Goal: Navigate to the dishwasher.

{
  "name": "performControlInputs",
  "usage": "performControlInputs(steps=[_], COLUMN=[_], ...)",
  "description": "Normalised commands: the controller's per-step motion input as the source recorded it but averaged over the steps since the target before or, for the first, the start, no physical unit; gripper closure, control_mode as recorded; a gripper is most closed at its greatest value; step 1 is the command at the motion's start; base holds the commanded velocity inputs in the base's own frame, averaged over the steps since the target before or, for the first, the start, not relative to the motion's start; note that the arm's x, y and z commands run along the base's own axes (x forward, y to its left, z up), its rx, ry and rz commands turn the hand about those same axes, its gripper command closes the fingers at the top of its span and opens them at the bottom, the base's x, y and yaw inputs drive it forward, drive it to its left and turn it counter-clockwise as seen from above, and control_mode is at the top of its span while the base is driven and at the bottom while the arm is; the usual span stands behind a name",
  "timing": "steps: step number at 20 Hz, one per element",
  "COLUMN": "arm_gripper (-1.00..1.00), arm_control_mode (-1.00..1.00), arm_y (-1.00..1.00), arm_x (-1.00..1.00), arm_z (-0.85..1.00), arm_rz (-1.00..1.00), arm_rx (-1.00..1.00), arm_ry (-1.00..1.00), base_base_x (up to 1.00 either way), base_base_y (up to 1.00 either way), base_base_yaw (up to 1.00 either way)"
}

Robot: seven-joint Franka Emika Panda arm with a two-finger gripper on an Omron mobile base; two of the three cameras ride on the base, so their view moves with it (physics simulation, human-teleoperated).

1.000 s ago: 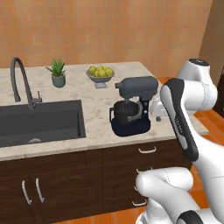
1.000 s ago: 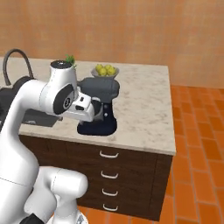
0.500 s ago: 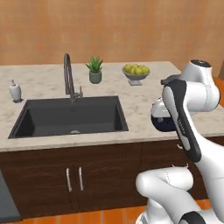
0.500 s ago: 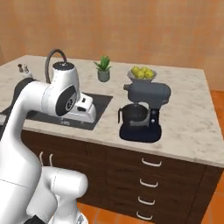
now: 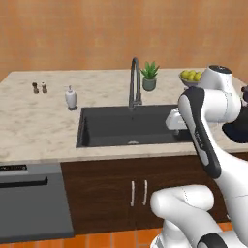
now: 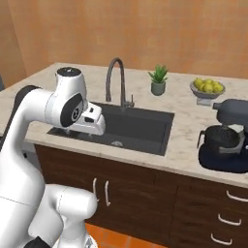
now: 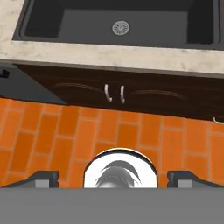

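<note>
The sink (image 5: 133,127) sits sunk in the middle of the tabletop (image 5: 34,121), and everything else lines up around it. The dishwasher (image 5: 31,203) is below and left of the sink, its grey front under the tabletop edge, with a black bar handle and a thin black control strip on top. Behind the sink stands the faucet (image 5: 134,82), with a plant (image 5: 149,76) just to its right and a fruit bowl (image 5: 190,78) further right. A soap bottle (image 5: 71,97) stands left of the sink, two shakers (image 5: 39,87) beyond it. A mixer (image 6: 225,137) is right of the sink. Under the sink are brown cabinet doors (image 7: 113,94). The gripper (image 7: 113,180) hangs in front of the sink above the brick floor (image 7: 109,131), its fingers spread wide with nothing between them.
</note>
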Motion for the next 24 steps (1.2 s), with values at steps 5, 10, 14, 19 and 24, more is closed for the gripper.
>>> performControlInputs(steps=[5,10,14,19,24], arm_gripper=[-1.0,-1.0,-1.0,-1.0,-1.0], arm_control_mode=[1.0,1.0,1.0,1.0,1.0], arm_y=[0.0,0.0,0.0,0.0,0.0], arm_x=[0.0,0.0,0.0,0.0,0.0], arm_z=[0.0,0.0,0.0,0.0,0.0], arm_rz=[0.0,0.0,0.0,0.0,0.0], arm_rx=[0.0,0.0,0.0,0.0,0.0], arm_ry=[0.0,0.0,0.0,0.0,0.0], base_base_x=[0.21,0.73,1.0,0.08,0.31], base_base_y=[1.0,1.0,1.0,1.0,0.71], base_base_yaw=[0.01,-0.03,-0.04,-0.03,-0.05])
